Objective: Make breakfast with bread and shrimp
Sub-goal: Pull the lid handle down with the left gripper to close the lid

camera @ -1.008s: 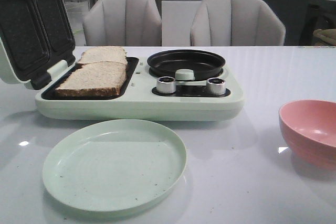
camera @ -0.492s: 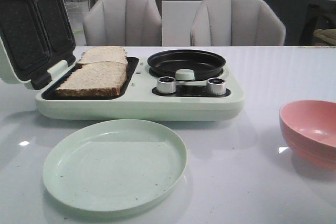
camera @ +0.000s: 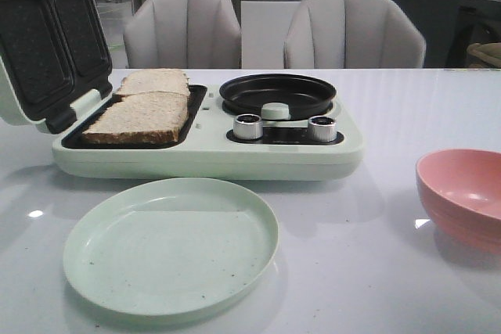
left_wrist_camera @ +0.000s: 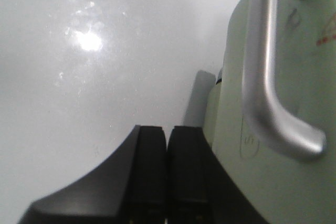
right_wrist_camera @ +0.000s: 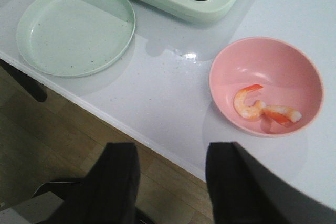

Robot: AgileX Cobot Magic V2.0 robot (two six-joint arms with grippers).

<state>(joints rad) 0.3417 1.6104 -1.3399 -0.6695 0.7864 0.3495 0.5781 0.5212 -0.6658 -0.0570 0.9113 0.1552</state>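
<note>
While I move my left arm and hold my right arm still, my left tool (left_wrist_camera: 167,169) pressed together beside the cooker's lid (left_wrist_camera: 283,77), my right tool (right_wrist_camera: 170,182) apart over the tabletop (right_wrist_camera: 157,93) edge, bread (camera: 145,109) on the cooker's plate, shrimp (right_wrist_camera: 249,103) in the pink bowl (right_wrist_camera: 220,72).

Two bread slices (camera: 143,105) lie in the open breakfast maker (camera: 205,146), centre-left; green plate (camera: 171,245) lower left; pink bowl (camera: 462,195) at right edge.

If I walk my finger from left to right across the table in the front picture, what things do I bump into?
Open lid → bread → black pan → pink bowl. The green plate sits in front, under the bread and pan, so it is left out.
</note>
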